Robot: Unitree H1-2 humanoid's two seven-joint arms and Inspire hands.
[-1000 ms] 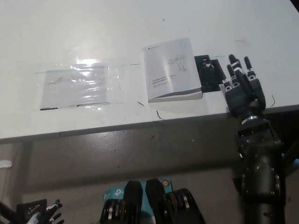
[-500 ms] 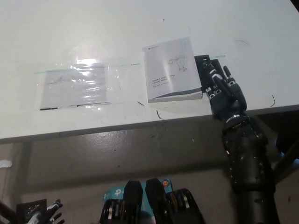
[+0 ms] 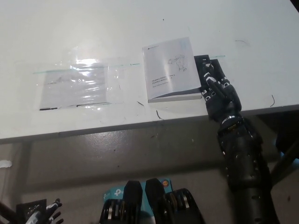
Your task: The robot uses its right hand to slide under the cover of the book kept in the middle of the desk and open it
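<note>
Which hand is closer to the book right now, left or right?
Right. The black right hand sits on the desk right beside the book's right edge, fingers reaching toward it. The white left hand rests far away at the picture's bottom left, below desk level.

White bench (image 3: 140, 18), glossy w/ glare. Clear plastic sleeve (image 3: 77, 84) lies flat on it, left side, w/ a white sheet inside and a dark strip along its lower edge. Small black flat item (image 3: 202, 59) toward the right, partly covered; can't tell what it is. Few dark scuff marks (image 3: 159, 114) near front edge. Grey floor (image 3: 117, 154) below.
</note>
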